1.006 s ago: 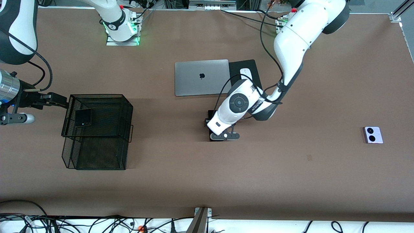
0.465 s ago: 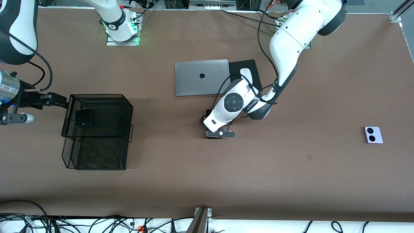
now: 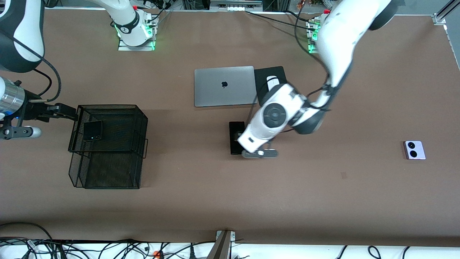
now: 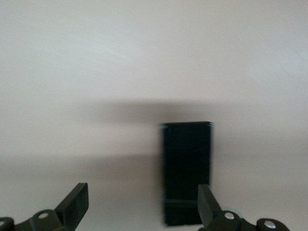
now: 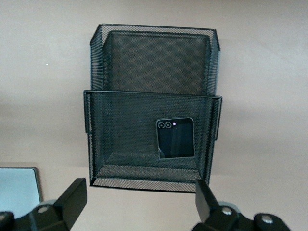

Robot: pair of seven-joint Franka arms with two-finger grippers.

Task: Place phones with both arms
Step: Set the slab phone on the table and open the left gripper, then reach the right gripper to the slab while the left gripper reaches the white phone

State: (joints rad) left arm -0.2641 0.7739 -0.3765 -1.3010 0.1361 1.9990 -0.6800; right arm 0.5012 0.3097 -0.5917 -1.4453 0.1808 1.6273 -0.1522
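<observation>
The long slim black slab phone (image 3: 236,138) lies flat on the brown table, nearer the front camera than the laptop. My left gripper (image 3: 253,143) hovers over it, offset toward the left arm's end. In the left wrist view this gripper (image 4: 142,204) is open and empty, and the phone (image 4: 186,168) lies below beside one fingertip (image 4: 207,199). The small black flip phone (image 3: 92,130) lies in the upper tier of the black mesh basket (image 3: 136,111). My right gripper (image 3: 59,110) waits open beside the basket (image 5: 96,139). The lilac-white flip phone (image 3: 414,150) lies at the left arm's end.
A closed grey laptop (image 3: 224,85) and a white mouse (image 3: 273,82) on a black pad (image 3: 264,72) lie mid-table, farther from the front camera than the slab phone. The basket's lower tier (image 3: 107,172) juts toward the front camera.
My left hand has shifted toward the left arm's end of the table, uncovering more of the slab phone, which stays in place. The right arm has hardly moved.
</observation>
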